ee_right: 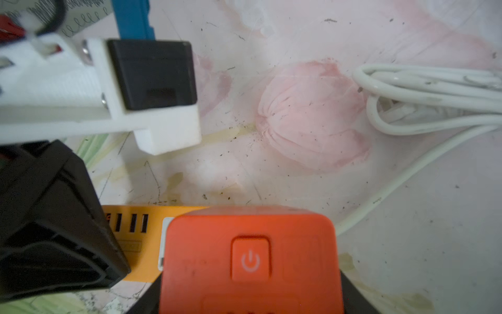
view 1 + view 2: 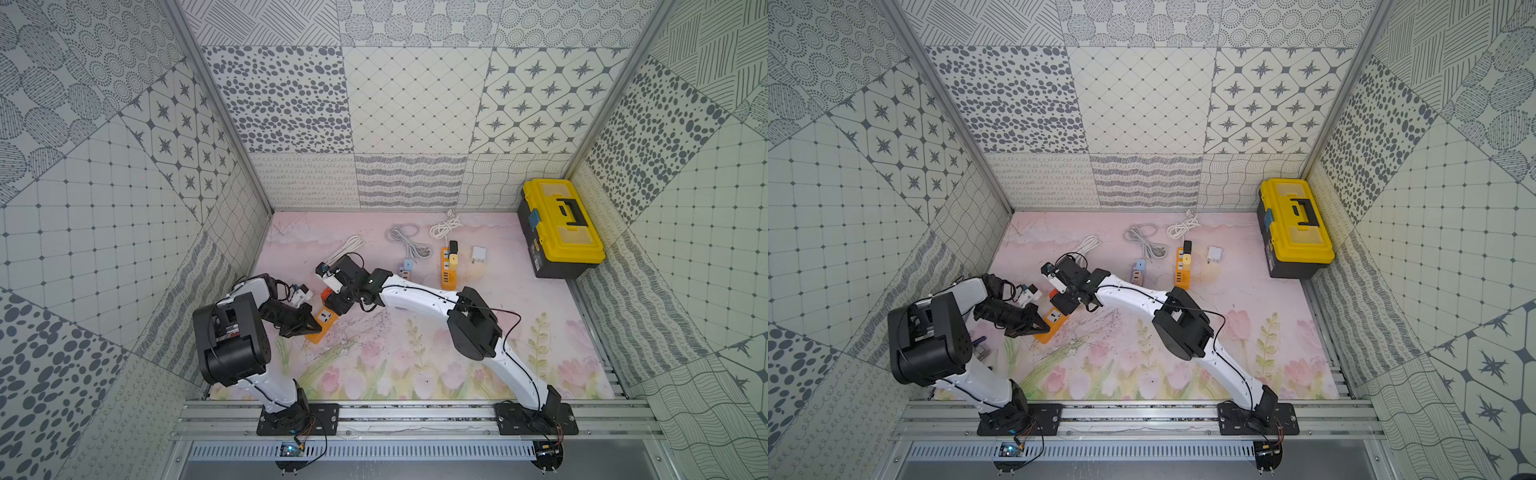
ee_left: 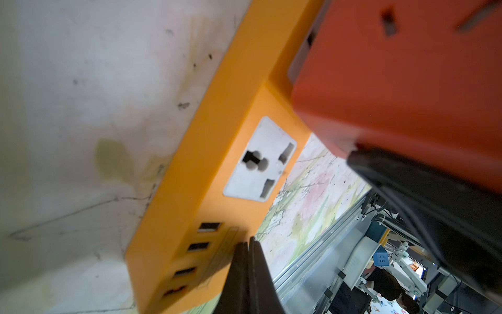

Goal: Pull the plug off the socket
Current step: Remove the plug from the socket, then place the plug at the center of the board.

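- Floral mat (image 2: 415, 353): bears everything; yellow toolbox (image 2: 561, 226) in its far right corner.
- Right gripper (image 2: 334, 300): fingers clamped on both sides of the red-orange plug.
- Left gripper (image 3: 248, 271): fingers clenched together, nothing between them, tips pressing on the USB end of the orange power strip (image 3: 206, 152).
- Red-orange plug (image 1: 250, 244): sits over the strip's far socket, beside its bare white socket; can't tell if the pins are out.
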### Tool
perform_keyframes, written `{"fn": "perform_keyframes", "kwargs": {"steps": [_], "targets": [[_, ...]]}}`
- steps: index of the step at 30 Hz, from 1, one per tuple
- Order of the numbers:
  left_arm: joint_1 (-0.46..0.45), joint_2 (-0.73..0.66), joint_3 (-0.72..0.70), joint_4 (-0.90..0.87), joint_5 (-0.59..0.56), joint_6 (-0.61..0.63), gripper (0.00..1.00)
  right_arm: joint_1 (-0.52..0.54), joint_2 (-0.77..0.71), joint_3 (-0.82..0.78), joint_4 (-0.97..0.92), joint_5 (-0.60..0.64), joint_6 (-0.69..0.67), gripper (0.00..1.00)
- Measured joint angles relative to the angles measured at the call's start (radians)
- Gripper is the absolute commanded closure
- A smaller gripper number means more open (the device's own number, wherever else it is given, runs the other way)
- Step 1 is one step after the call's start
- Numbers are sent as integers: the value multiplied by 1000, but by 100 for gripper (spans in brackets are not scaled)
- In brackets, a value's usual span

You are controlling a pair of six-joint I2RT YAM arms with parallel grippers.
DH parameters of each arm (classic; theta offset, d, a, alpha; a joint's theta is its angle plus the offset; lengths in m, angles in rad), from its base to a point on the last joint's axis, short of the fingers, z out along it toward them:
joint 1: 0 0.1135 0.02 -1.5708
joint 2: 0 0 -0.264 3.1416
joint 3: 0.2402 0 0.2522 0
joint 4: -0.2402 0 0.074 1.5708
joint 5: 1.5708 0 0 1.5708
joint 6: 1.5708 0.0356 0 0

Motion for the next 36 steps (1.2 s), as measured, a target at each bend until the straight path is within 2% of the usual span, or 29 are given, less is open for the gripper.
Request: {"fn": "perform_keyframes", "kwargs": {"steps": [3,7,12,20,23,29,32,36], "targets": [[0,0,0,0,0,0,100,-16,0,45,-49,-43,15,93],[0,0,0,0,0,0,100,4,0,74,-59,-20,-5,93],[0,0,0,0,0,0,100,71,-3,23,-31,98,-66,93],[0,0,0,0,0,0,100,86,-72,-61,-14,117,-54,96],[0,0,0,0,0,0,100,55,-150,-120,-19,116,-22,96],[0,0,0,0,0,0,100,-47,-423,-312,-40,129,51,95],[0,-1,0,0,0,0,100,-133,-563,-424,-61,132,100,95],[0,-2,0,0,-2,0,100,-325,-724,-617,-98,122,162,94]]}}
